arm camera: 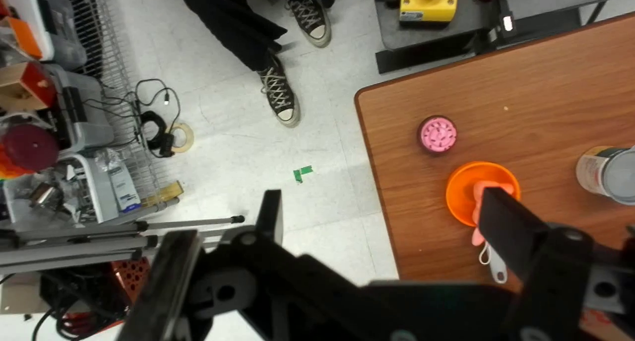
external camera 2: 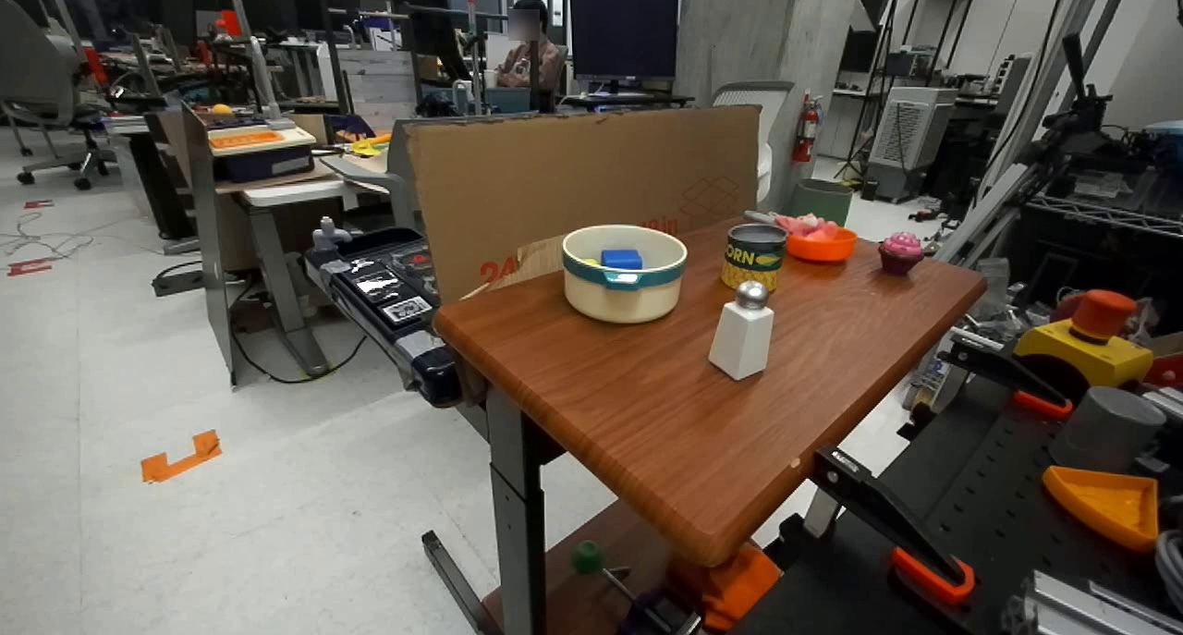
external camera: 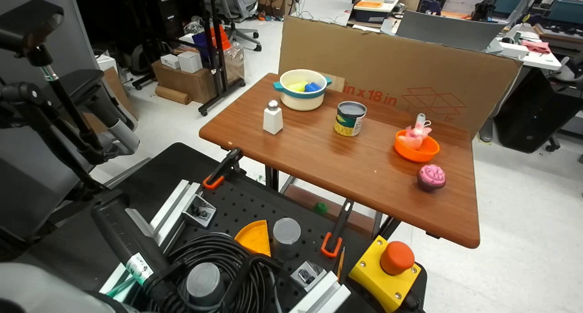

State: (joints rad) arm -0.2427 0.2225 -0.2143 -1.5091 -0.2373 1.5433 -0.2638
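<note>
In wrist view, see gripper (arm camera: 379, 202) w/ fingers (arm camera: 511, 227) set wide apart, w/ floor (arm camera: 327, 222) & edge of table (arm camera: 545, 93) visible thru gap. Hangs well apart from table; merely covers in view, w/ one fingertip, part of pink thing (arm camera: 479, 194) lying in & over rim of orange bowl (arm camera: 459, 192). Find bowl sitting on table in both exterior views, toward opp. end from pot (external camera: 304, 102). Spot pale handle (arm camera: 497, 269) w/ loop poking out past bowl rim; can't tell whether joined to pink thing. Note pink-topped cupcake (arm camera: 438, 134) near bowl, close to table corner. Find corn can (external camera 2: 750, 260) upright btwn bowl & pot, and white shaker (external camera 2: 742, 339) w/ silver top, also upright, near pot. Inside pot (cream w/ teal band & handles), see blue block (external camera 2: 621, 259) & yellow thing (external camera: 298, 86). Along back of table, see brown cardboard panel (external camera: 364, 53) standing on edge, w/ red print. In an exterior view, also find black pegboard bench (external camera: 241, 203) beside table, holding coiled cable (external camera: 214, 245) & yellow box (external camera: 377, 276) topped w/ red button (external camera: 397, 257). On floor in wrist view, see dark lace-up shoes (arm camera: 280, 95) w/ pale toes.
</note>
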